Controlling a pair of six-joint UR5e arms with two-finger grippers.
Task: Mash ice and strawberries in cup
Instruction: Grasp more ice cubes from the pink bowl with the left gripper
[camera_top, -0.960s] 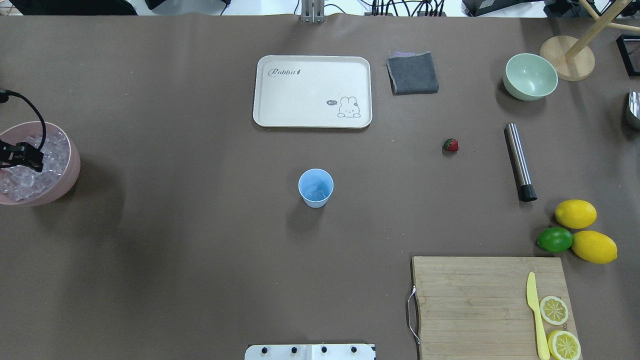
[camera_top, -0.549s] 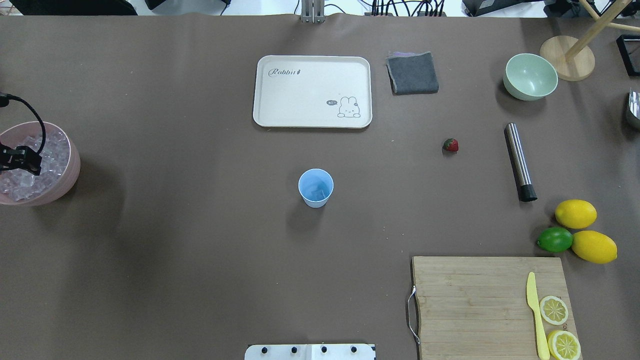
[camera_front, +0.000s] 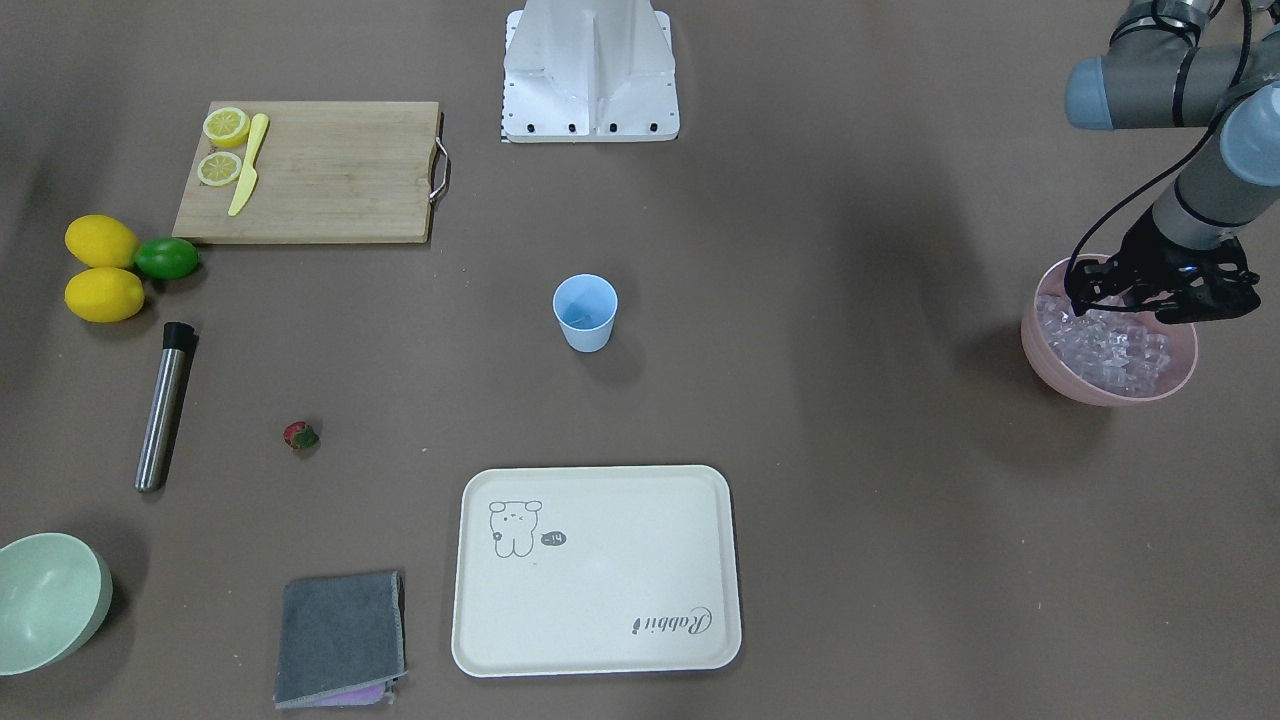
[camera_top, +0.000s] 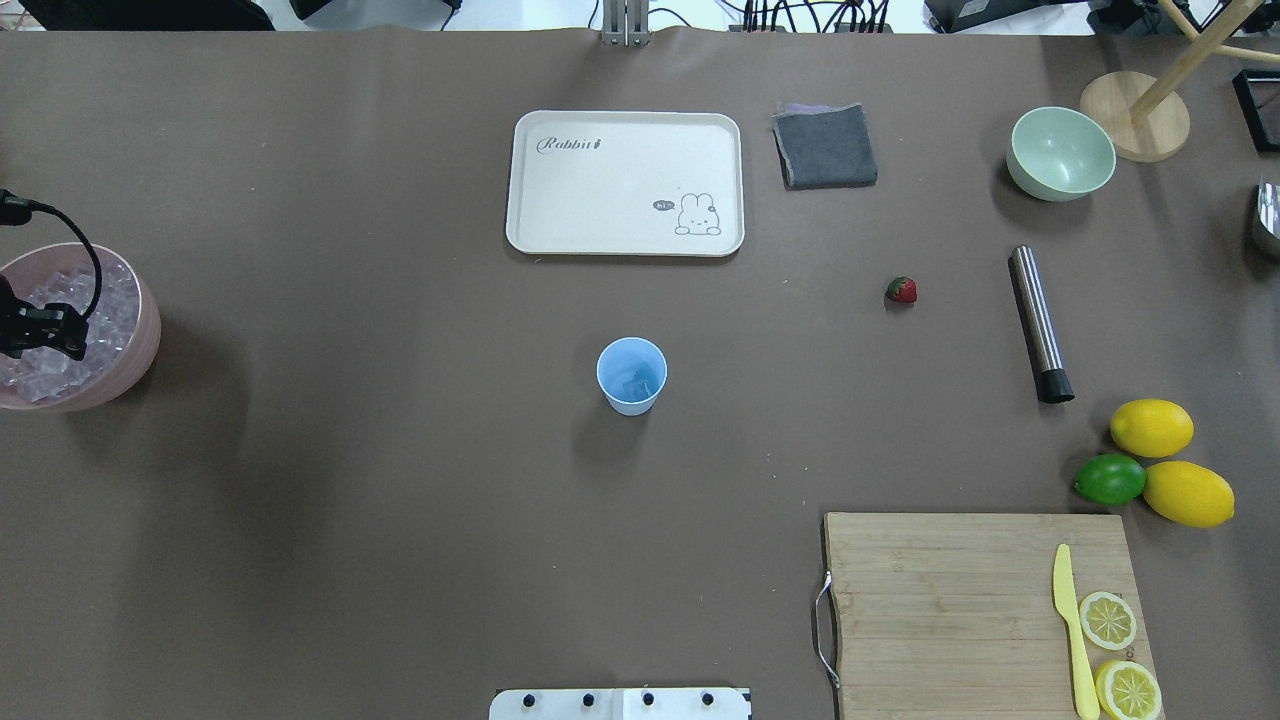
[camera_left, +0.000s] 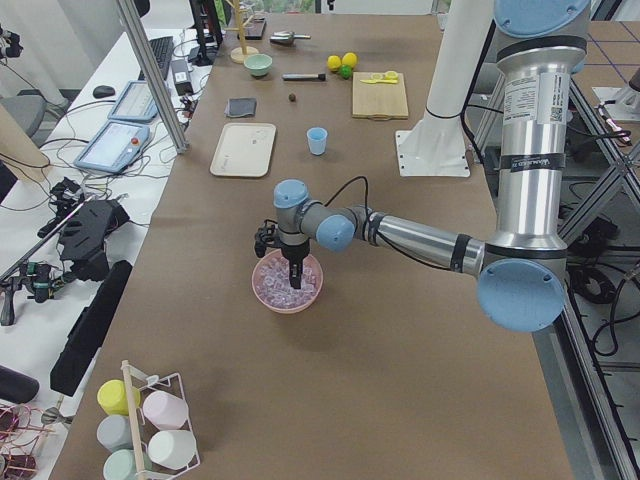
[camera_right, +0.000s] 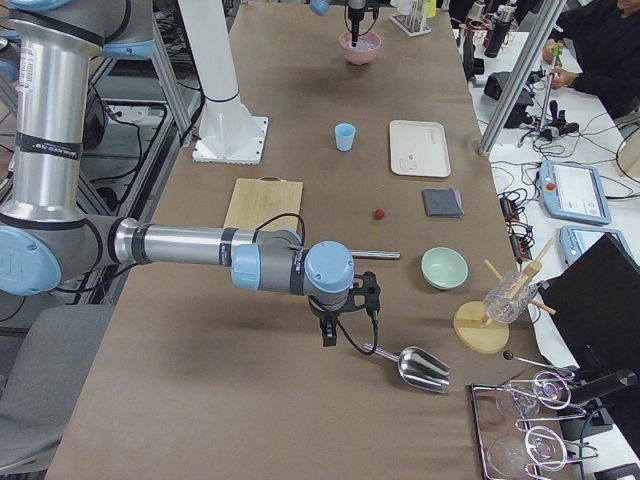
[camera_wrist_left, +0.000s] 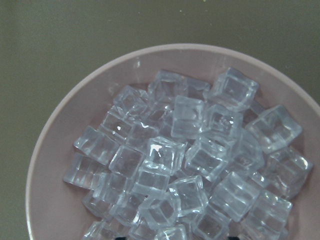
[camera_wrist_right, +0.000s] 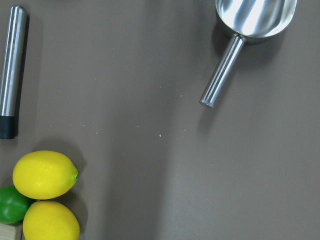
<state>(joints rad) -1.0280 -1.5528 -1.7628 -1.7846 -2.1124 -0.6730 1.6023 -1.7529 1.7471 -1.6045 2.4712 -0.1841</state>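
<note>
The light blue cup (camera_top: 631, 375) stands upright mid-table, also in the front view (camera_front: 585, 312); a faint glassy shape lies inside it. The red strawberry (camera_top: 901, 290) lies on the table to its right. Ice cubes (camera_wrist_left: 185, 165) fill the pink bowl (camera_top: 140, 345) at the table's left edge. My left gripper (camera_top: 40, 338) hangs over the ice, jaws open and empty, also in the front view (camera_front: 1150, 310). My right gripper (camera_right: 330, 335) shows only in the right side view, above bare table near a metal scoop (camera_right: 420, 366); it is empty, but I cannot tell whether its jaws are open.
A steel muddler (camera_top: 1039, 324) lies right of the strawberry. Two lemons and a lime (camera_top: 1109, 479) sit by a cutting board (camera_top: 950, 600) with a yellow knife and lemon slices. A cream tray (camera_top: 625, 182), grey cloth (camera_top: 825, 146) and pale green bowl (camera_top: 1060, 153) sit at the back.
My left gripper has shifted slightly toward the near side over the ice bowl, and its cable moved with it. Everything else is as before.
</note>
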